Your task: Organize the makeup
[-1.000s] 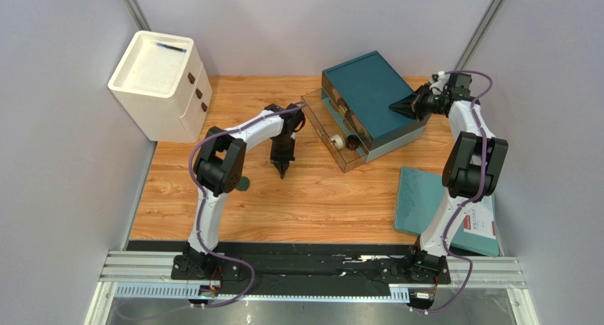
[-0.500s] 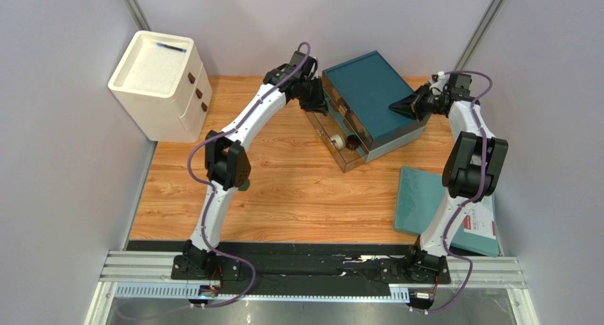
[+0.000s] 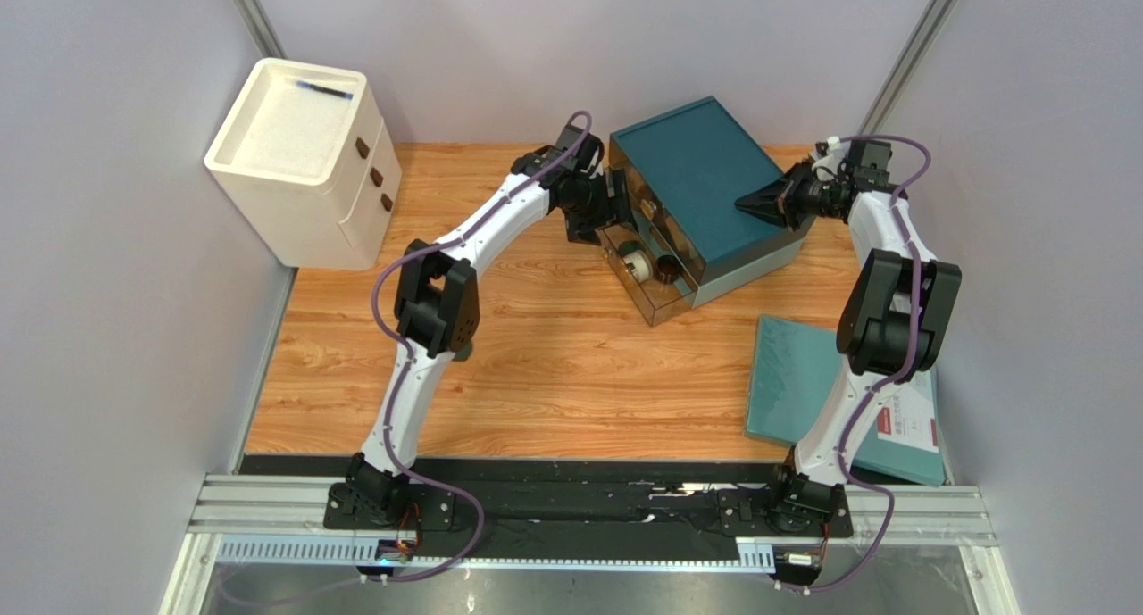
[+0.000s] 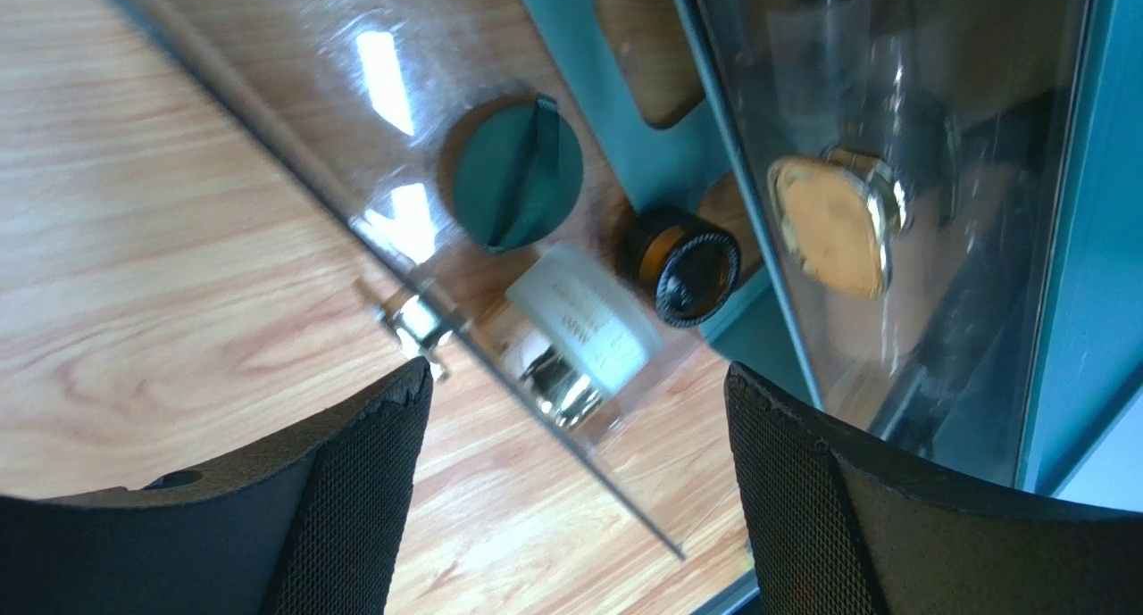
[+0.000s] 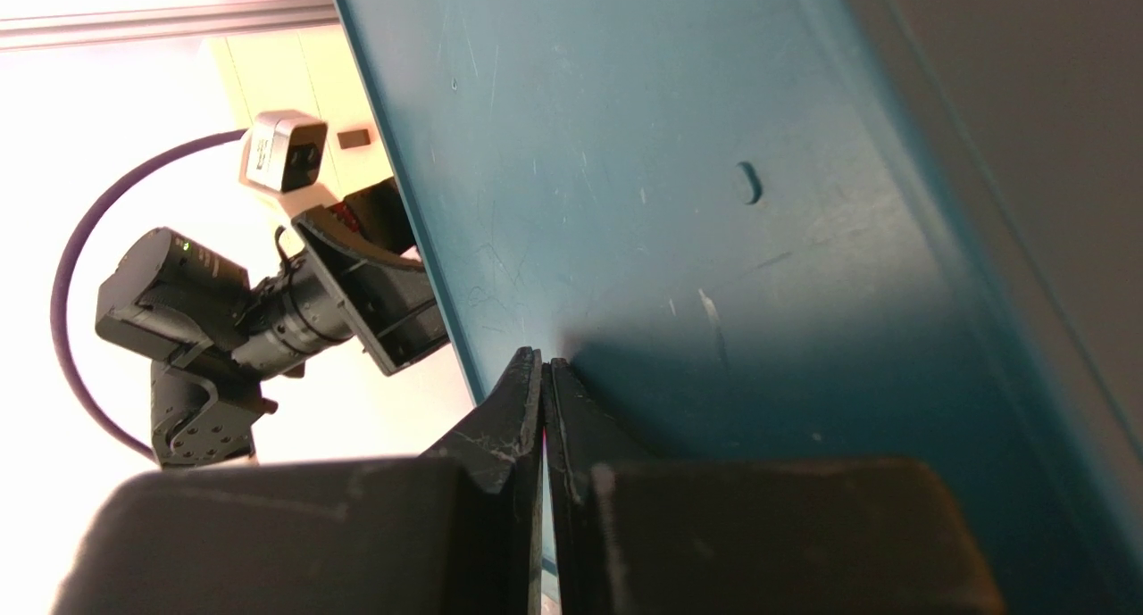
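While seemingly bracing box [image 3: 691,173] with clenched right gripper [image 5: 543,374], noted left gripper [image 4: 577,381] spread, empty, over drawer [image 4: 309,187] holding disc [image 4: 517,173], jars [image 4: 680,264].

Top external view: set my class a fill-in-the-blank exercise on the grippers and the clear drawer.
1. The left gripper hangs over the clear drawer with its jaws ___.
2. The right gripper, shut, has its tips against the ___ drawer box.
3. In the drawer lie a white jar, a dark round jar and a dark ___ round disc.
Missing words: open; teal; green.
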